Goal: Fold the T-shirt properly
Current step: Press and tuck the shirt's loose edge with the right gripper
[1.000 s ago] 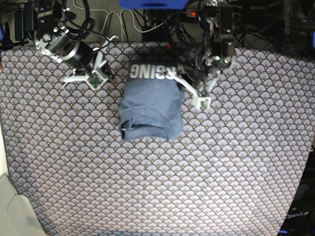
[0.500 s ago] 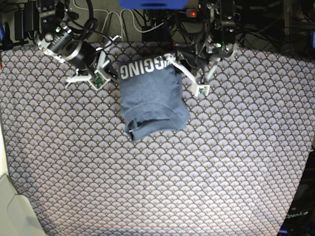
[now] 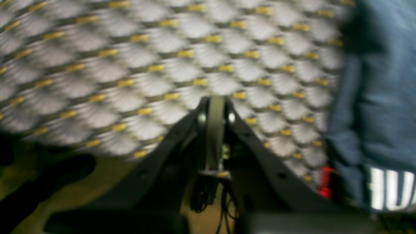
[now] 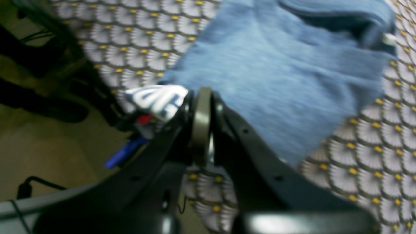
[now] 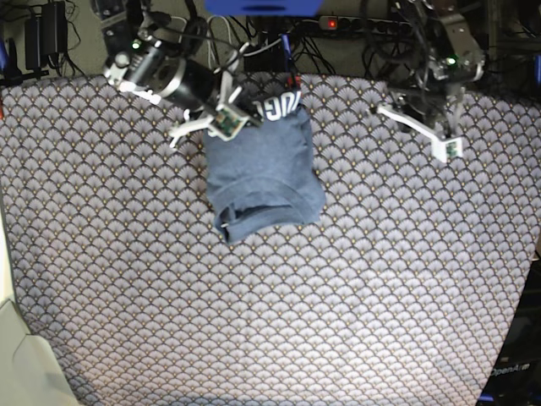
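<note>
Overhead, the folded T-shirt (image 5: pixel 264 173) is partly hidden by the right gripper; both wrist views show the right gripper (image 4: pixel 201 97) and left gripper (image 3: pixel 215 107) pressed together, empty.

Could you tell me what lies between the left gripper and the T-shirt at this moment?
Only bare scallop-patterned tablecloth. The base view shows the left gripper well off the T-shirt, with nothing on the cloth between them; the left wrist view agrees.

Lighting: even, overhead, soft shadows. Base view sharp, corners dim. Both wrist views motion-blurred (left worst); near fingers (image 3: pixel 214 130) dark, out of focus.
</note>
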